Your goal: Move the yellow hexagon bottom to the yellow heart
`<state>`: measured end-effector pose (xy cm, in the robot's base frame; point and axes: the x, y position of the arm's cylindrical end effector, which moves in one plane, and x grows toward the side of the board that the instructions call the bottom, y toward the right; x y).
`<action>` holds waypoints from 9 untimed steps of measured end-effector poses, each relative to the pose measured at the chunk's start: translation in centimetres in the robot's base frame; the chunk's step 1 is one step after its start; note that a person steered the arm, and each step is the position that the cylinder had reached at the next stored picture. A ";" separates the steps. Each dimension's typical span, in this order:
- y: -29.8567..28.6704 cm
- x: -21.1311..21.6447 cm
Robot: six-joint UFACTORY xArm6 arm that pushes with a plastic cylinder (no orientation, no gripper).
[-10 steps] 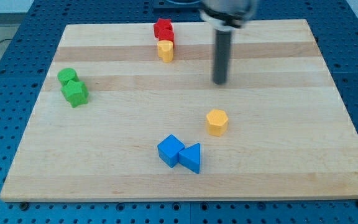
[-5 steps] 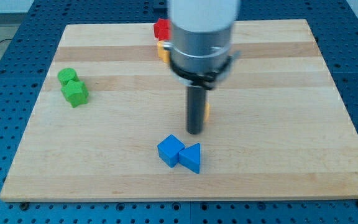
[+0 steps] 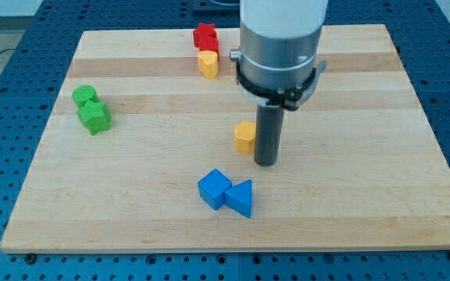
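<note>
Fig. legend, single camera view. Wooden counter point(image 3: 381, 117) on a blue pegboard base point(image 3: 6, 94).

Task items: yellow hexagon point(image 3: 245, 136) sits centre frame, slightly right of mid. Yellow heart point(image 3: 208, 62) sits upper centre, touching or nearly touching the red block point(image 3: 205, 37) just above it (shape unclear, poss. star).

Arm: no claw fitted, so no spread/pinched state applies; the arm ends in a dark rod. My tip point(image 3: 266, 162) is on the counter immediately right of the hexagon and a little lower in frame, touching or just beside its right face; contact can't be confirmed, as the rod hides that side.

Why so placed (judgement): the tip stands on the hexagon's lower-right side, i.e. opposite the goal, which is the spot just below the heart, toward upper left. A push from here would drive the block up-left. The hexagon is well apart from the heart, so most of the travel remains.

Orientation: the hexagon is a squat prism standing on a flat face, axis vertical; no clear long axis in plan, so heading matters little. Its right part is occluded.

Others, not involved: green pair point(image 3: 91, 109) at left, touching; blue cube point(image 3: 214, 188) and blue triangle point(image 3: 240, 197), lower centre, touching, near the tip but below it.
</note>
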<state>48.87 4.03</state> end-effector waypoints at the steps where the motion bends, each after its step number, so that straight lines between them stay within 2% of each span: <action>1: -3.5 -3.5; 2: -5.3 -7.0; 4: -4.7 -4.7; 5: -5.6 -5.2; 6: -5.6 -8.6; 7: -5.6 -8.9; 8: -5.6 -4.3; 9: -7.1 -2.7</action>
<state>46.19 -3.09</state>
